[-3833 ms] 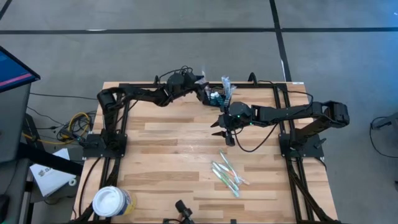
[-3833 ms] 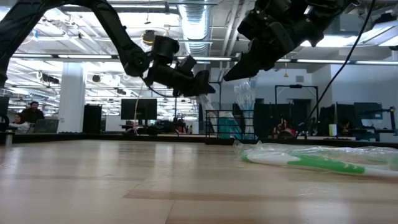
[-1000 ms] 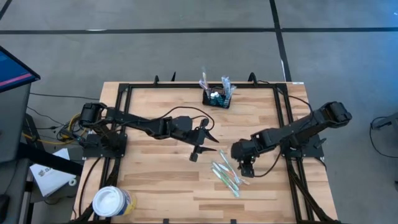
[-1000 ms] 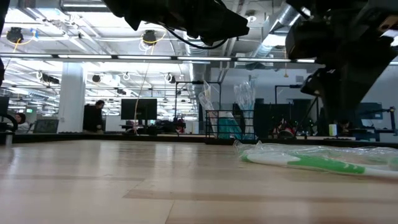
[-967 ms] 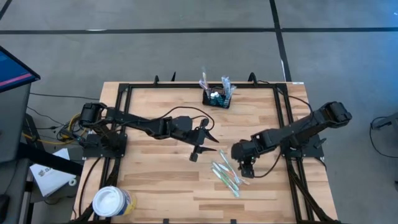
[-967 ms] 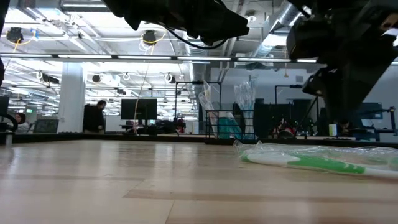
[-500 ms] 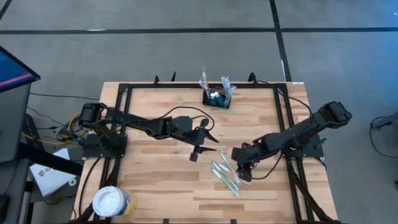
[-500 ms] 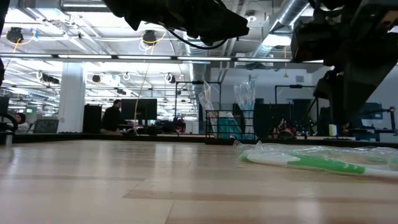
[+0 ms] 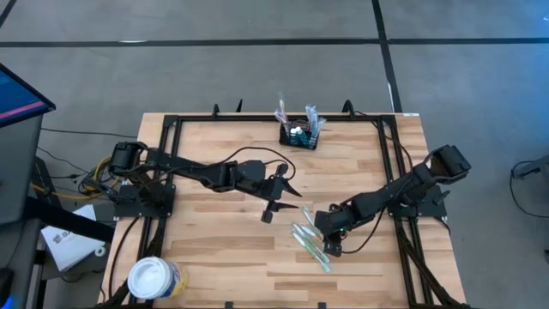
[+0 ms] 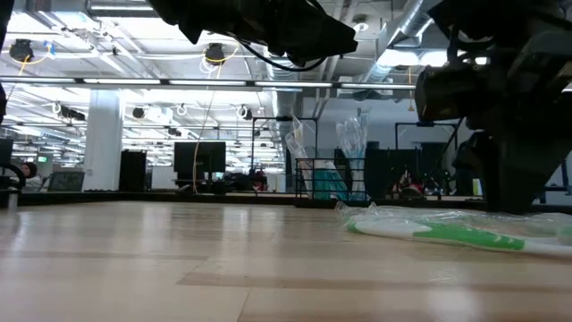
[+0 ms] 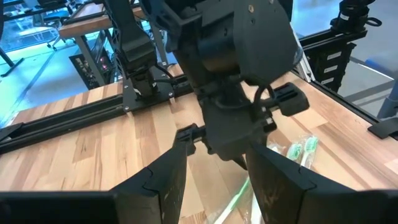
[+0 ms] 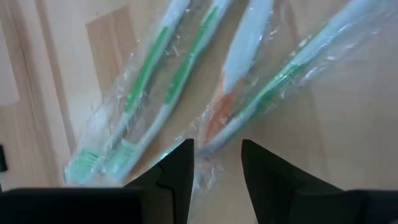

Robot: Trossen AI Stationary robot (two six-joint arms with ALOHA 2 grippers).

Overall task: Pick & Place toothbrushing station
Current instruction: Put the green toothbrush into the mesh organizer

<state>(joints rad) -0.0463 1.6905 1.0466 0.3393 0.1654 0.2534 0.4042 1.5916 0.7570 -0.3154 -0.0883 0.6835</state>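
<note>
High view: my right gripper (image 9: 330, 243) is low over the wrapped toothbrushes (image 9: 310, 242), fingers apart w/ nothing gripped yet, left gripper (image 9: 276, 206) waits mid-bench, fingers apart; toothbrushing station (image 9: 300, 135) at far edge.

Black wire-mesh caddy at the far edge of the tabletop

The toothbrushing station (image 9: 301, 136) is a small, dark, rectangular mesh caddy standing upright near the middle of the tabletop's (image 9: 223, 249) far edge, just inside the black frame rail. Clear-wrapped toothbrushes stick up out of it, taller than its walls, and something teal-green shows inside. In the low view the caddy (image 10: 326, 183) stands far back, its thin wire sides see-through, wrapped brushes rising above the rim.
</note>
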